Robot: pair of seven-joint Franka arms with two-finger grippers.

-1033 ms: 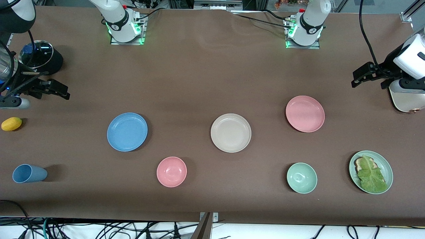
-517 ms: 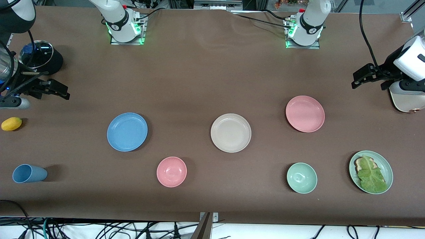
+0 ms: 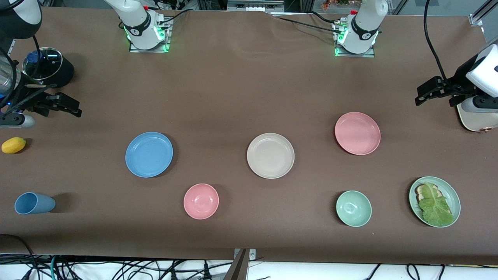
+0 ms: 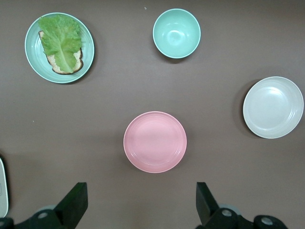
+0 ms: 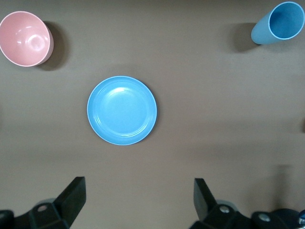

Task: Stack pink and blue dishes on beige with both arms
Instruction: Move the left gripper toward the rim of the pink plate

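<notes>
The beige plate point(image 3: 270, 155) lies mid-table, also seen in the left wrist view point(image 4: 273, 107). The pink plate point(image 3: 357, 133) point(image 4: 155, 141) rests toward the left arm's end, and the blue plate point(image 3: 149, 154) point(image 5: 122, 110) toward the right arm's end. All three are apart and bare. My left gripper point(image 3: 433, 101) point(image 4: 140, 191) hangs open in the air at the left arm's end of the table, holding nothing. My right gripper point(image 3: 74, 109) point(image 5: 139, 186) hangs open at the right arm's end, also holding nothing.
Nearer the front camera are a pink bowl point(image 3: 201, 201) point(image 5: 25, 38), an upright blue cup point(image 3: 33, 203) point(image 5: 278, 22), a green bowl point(image 3: 353, 208) point(image 4: 176, 33) and a green plate point(image 3: 413, 192) point(image 4: 29, 47) with bread and lettuce. A lemon point(image 3: 13, 145) and a lidded pot point(image 3: 42, 64) lie by the right gripper.
The left gripper has drifted slightly toward the left arm's end of the table. The right arm and the dishes have not moved.
</notes>
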